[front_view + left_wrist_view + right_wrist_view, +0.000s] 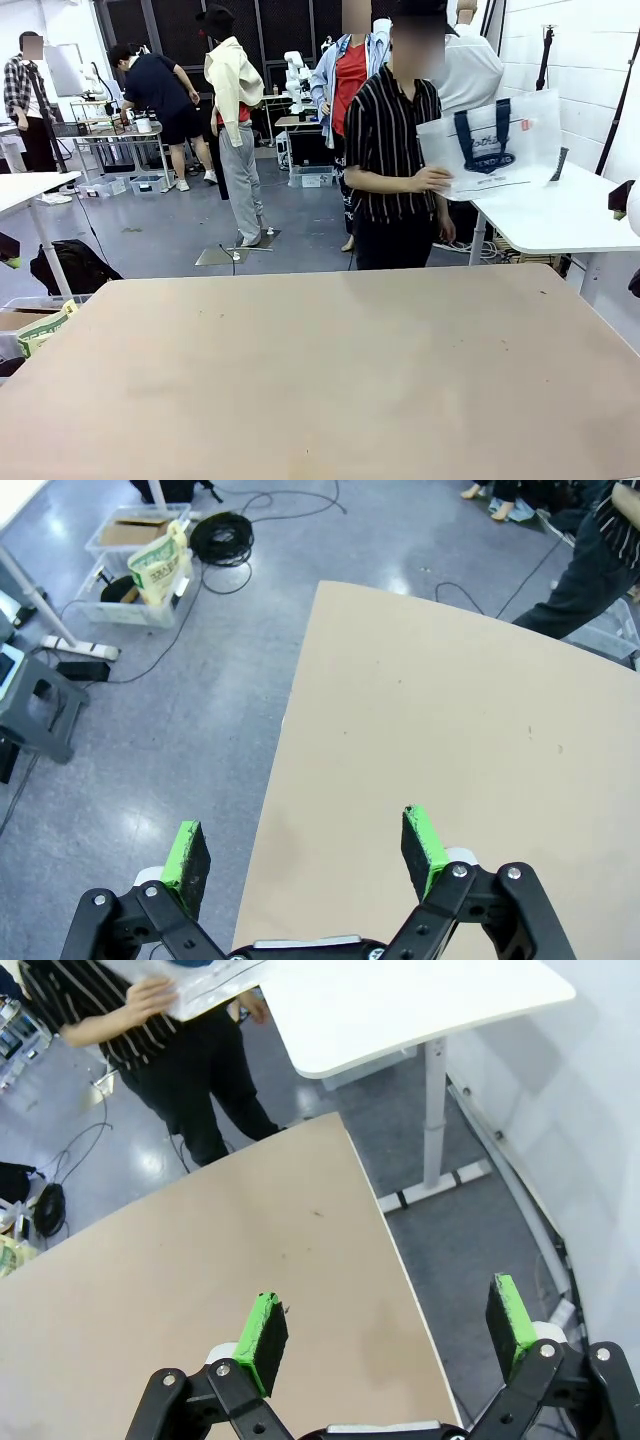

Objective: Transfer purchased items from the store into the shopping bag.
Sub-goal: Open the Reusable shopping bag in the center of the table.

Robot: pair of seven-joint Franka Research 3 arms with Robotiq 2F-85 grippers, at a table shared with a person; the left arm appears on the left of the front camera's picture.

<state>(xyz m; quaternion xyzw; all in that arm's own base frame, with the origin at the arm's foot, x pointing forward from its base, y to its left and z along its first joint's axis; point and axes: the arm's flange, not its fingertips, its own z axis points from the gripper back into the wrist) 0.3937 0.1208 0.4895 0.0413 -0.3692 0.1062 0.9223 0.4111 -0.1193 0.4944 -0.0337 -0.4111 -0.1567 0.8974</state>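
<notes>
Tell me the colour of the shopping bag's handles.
Dark navy handles on the whitish shopping bag that the person holds; best seen in the front view.

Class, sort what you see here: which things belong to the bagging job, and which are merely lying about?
Job: shopping bag in the person's hand; left tool, right tool, both open.
Lying about: white side table; floor box; coiled cable.

No readable text; shopping bag [525, 150] logo illegible.
</notes>
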